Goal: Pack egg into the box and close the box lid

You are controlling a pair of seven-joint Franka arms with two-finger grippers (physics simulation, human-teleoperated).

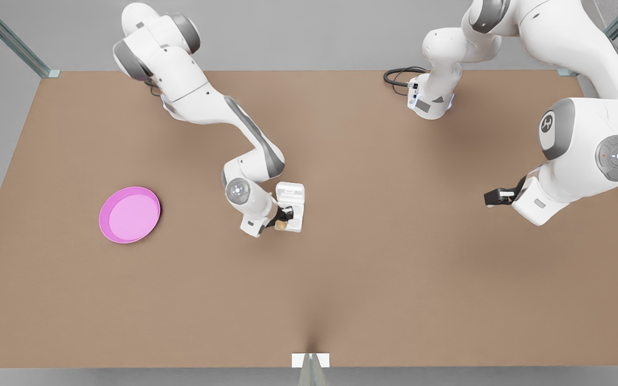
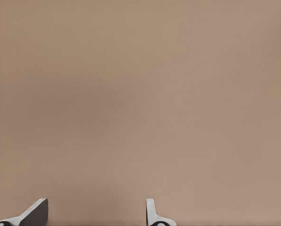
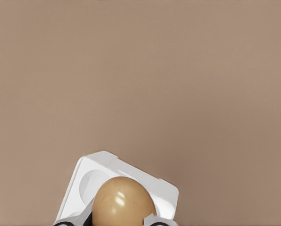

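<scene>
The tan egg [image 1: 281,225] [image 3: 123,200] sits between the fingers of my right gripper [image 1: 282,221] [image 3: 113,222], which is shut on it. It hangs over the near end of the white box [image 1: 297,213] [image 3: 94,178], just above a round well. The box lid [image 1: 290,192] lies open, folded back flat on the far side. My left gripper [image 1: 493,197] [image 2: 95,219] waits on the front view's right, open above bare table, with both fingertips [image 2: 37,212] showing and nothing between them.
A round pink plate [image 1: 129,214] lies on the brown table [image 1: 395,268] at the front view's left, well apart from the box. A black cable [image 1: 397,78] coils by an arm base at the back.
</scene>
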